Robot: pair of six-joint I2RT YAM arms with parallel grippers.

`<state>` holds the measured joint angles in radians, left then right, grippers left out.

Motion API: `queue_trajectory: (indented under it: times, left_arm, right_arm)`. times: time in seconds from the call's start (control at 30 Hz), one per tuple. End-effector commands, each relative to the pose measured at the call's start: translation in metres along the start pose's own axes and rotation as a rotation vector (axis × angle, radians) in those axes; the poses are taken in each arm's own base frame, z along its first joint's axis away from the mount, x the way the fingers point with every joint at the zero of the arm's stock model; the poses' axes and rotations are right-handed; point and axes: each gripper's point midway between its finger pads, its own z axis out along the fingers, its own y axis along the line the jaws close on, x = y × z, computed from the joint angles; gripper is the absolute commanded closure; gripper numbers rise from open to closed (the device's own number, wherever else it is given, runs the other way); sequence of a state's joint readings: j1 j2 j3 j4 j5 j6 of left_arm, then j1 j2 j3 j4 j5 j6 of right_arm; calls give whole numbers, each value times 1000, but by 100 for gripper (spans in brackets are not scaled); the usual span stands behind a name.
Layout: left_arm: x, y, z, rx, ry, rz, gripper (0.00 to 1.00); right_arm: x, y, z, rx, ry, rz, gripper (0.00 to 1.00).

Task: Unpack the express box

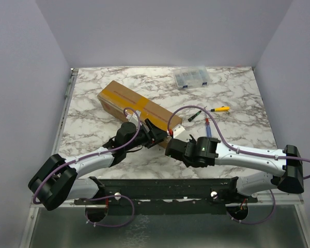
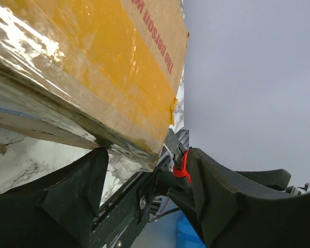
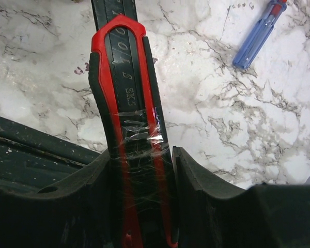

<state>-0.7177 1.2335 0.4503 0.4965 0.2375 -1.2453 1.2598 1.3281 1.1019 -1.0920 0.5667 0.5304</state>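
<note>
The express box [image 1: 134, 105] is a long brown carton with yellow tape along its seam, lying diagonally on the marble table. It fills the upper left of the left wrist view [image 2: 93, 67]. My left gripper [image 1: 154, 136] is open at the box's near end, and its jaws [image 2: 147, 155] stand wide apart just below the box's corner. My right gripper [image 1: 172, 147] is shut on a red and black utility knife [image 3: 126, 98], whose tip points toward the box's near end. The knife's red edge shows beside my left finger [image 2: 182, 168].
A clear plastic organiser case [image 1: 191, 77] stands at the back. A yellow-handled screwdriver [image 1: 219, 109], a dark green tool [image 1: 195, 114] and a blue screwdriver [image 1: 208, 127] lie right of the box; the blue one also shows in the right wrist view [image 3: 259, 33].
</note>
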Motion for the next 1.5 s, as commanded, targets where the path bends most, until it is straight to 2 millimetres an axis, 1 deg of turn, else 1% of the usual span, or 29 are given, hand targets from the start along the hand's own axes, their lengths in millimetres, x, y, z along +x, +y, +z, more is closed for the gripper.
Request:
queue_trajectory:
  times: [0.0, 0.1, 0.23, 0.4, 0.6, 0.67, 0.8, 0.87, 0.93, 1.03, 1.17, 1.3, 1.37, 1.4, 1.47]
  left_arm:
    - [-11, -17, 5, 44, -67, -12, 32]
    - [-11, -16, 5, 40, -78, -17, 33]
    - [-12, -17, 6, 41, -81, -17, 33]
    - [-12, -17, 5, 41, -85, -19, 34]
    - [-13, -18, 4, 43, -90, -20, 34]
    - [-14, -19, 3, 46, -94, -21, 34]
    - [-14, -25, 1, 62, -94, -34, 34]
    - [-15, -34, 0, 84, -91, -48, 34]
    - [-16, -40, -1, 87, -87, -77, 35]
    - [-15, -46, -3, 95, -74, -132, 36]
    - [-17, -64, -12, 143, -76, -162, 38]
    - [-23, -76, -21, 164, -103, -178, 38]
    - [-25, -81, -22, 174, -109, -176, 38]
    - [-26, -81, -21, 172, -112, -167, 38]
    - [-25, -75, -19, 150, -115, -161, 38]
  right_arm:
    - [-20, 23, -7, -78, -91, -54, 100]
    - [-22, 37, -12, -134, -118, -87, 100]
    - [-26, 52, -18, -222, -151, -70, 100]
    - [-31, 62, -24, -297, -193, -12, 100]
    - [-28, 72, -23, -353, -210, -17, 100]
    - [-30, 72, -23, -357, -221, -4, 100]
    - [-29, 62, -18, -292, -228, 27, 100]
    - [-25, 57, -12, -245, -205, 16, 100]
    - [-24, 57, -11, -221, -207, 5, 100]
    - [-28, 59, -12, -236, -253, 26, 100]
    - [-31, 55, -10, -229, -318, 68, 100]
    - [-34, 58, -10, -206, -377, 54, 100]
    - [-36, 63, -10, -213, -386, 45, 100]
    - [-37, 66, -11, -219, -392, 45, 100]
    - [-40, 75, -16, -240, -409, 42, 100]
